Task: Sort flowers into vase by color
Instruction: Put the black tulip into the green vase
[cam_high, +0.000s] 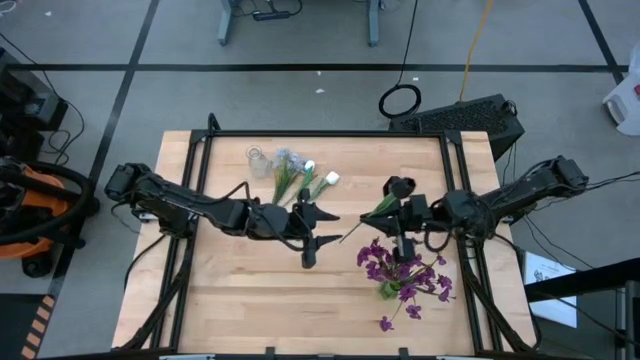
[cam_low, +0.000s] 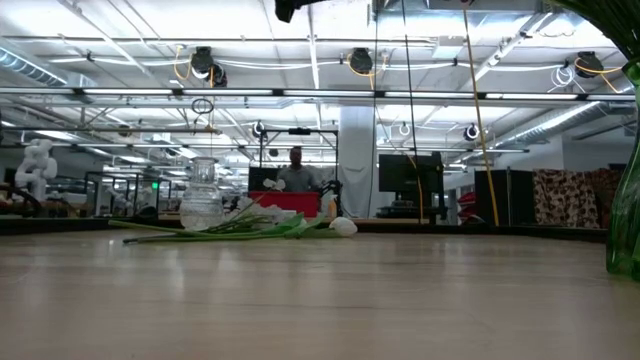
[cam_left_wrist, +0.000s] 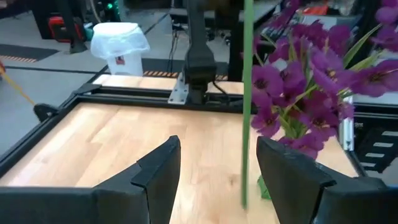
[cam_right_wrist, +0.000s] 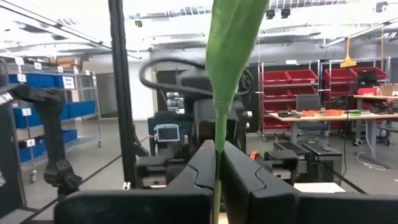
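My right gripper (cam_high: 398, 212) sits right of the table's middle, shut on a thin green stalk (cam_high: 368, 218). The flower head on that stalk looks nearly black. My left gripper (cam_high: 322, 233) is open at mid-table, facing the stalk's free end. In the left wrist view the stalk (cam_left_wrist: 247, 93) stands upright before the gap of my open left gripper (cam_left_wrist: 217, 155), touching neither finger. Purple flowers (cam_high: 400, 275) stand in a green vase (cam_low: 625, 230). White buds and grey-blue clusters (cam_high: 300, 178) lie flat on the table beside a clear glass vase (cam_high: 258, 160). My right gripper pinches the green stalk (cam_right_wrist: 217, 171) between its two fingers, just below a broad leaf (cam_right_wrist: 227, 50). The fingers come level from the table's right and lie across the stalk. The stalk is lifted clear, with its free end (cam_high: 347, 237) reaching toward my left gripper.
The table has a black frame around its edges (cam_high: 320, 134). Bare wood lies near the left and near edges (cam_high: 230, 300). One purple bloom (cam_high: 385, 323) of the bunch reaches out toward the front edge. A person stands far off in the room behind the table (cam_low: 296, 172).
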